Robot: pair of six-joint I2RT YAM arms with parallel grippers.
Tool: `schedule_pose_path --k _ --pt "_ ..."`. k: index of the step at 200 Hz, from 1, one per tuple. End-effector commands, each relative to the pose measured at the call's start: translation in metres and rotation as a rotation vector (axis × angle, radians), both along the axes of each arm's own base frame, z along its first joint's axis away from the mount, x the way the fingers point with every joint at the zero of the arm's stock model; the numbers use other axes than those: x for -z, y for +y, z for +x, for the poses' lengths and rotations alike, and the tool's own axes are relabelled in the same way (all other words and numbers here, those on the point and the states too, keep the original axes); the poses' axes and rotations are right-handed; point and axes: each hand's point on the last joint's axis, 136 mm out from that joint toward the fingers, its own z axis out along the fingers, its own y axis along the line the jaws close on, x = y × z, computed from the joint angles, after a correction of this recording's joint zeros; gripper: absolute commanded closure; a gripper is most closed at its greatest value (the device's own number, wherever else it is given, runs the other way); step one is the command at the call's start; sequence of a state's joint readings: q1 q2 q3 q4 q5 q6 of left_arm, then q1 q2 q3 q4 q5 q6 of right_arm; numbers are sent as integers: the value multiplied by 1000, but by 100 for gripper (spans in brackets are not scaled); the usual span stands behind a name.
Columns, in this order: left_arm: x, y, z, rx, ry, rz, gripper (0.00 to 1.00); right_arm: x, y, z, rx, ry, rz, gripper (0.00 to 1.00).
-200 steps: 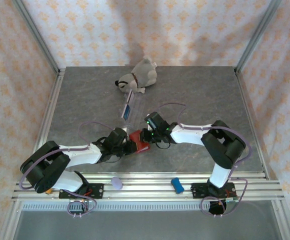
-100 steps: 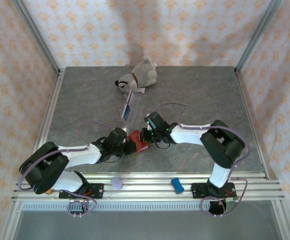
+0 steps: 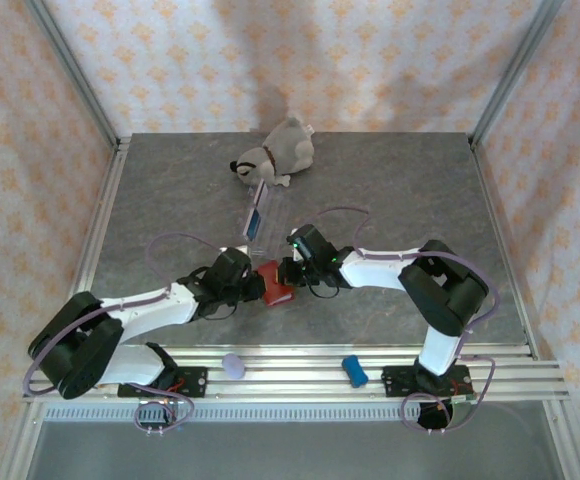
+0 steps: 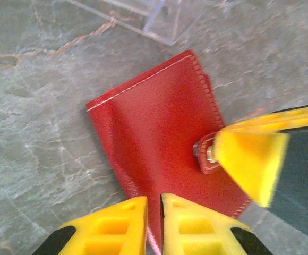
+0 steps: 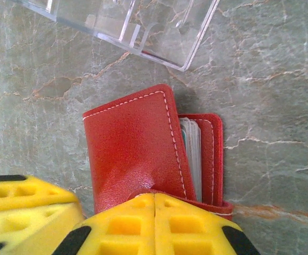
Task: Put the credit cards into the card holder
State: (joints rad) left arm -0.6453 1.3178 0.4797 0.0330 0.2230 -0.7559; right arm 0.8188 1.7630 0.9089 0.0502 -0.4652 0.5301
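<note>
Card holder (image 5: 133, 154): red, stitched in white, folded shut; it is found on the desk (image 3: 390, 190) near the front middle, just on the near side of the clear case (image 5: 143, 26) and between the two tools.
Long axis: in the right wrist view it runs up and down the picture, leaning slightly left at the top.
Facing: the unstitched folded edge is turned to the left of that view. The top cover is skewed off the lower leaf, so a strip is bared along the right.
Cards (image 5: 192, 154): pale edges, with one teal edge beside them, are seen stacked in that bared strip, lying along the long axis.
Tab (image 4: 204, 154): it carries a silver snap and is seen at the holder's right edge in the left wrist view, against a yellow finger of the right tool.
Left tool (image 4: 154, 223): narrowed to a thin slit, with nothing caught in it.
Right tool (image 5: 154, 223): fingers pressed together on the tab end of the holder.
Lie: whether the holder rests flat cannot be told.
Blue-and-white card (image 3: 256, 218): stood in the case; any print on it is too small to be read.
Plush dog (image 3: 278, 152): laid at the back of the desk, beyond the case.
</note>
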Motion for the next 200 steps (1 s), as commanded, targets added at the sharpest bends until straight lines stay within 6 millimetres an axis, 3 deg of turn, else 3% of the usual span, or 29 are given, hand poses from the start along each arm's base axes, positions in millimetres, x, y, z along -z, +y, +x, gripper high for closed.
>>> schedule_pose_path --k 1,66,200 --pt "4 6 9 -4 -14 65 84 22 -9 -16 -24 57 -54 95" --pt "14 -4 7 28 22 36 85 18 -1 -8 -1 41 -12 99" --pt "21 -6 3 26 38 12 87 29 -5 -6 123 75 68 95"
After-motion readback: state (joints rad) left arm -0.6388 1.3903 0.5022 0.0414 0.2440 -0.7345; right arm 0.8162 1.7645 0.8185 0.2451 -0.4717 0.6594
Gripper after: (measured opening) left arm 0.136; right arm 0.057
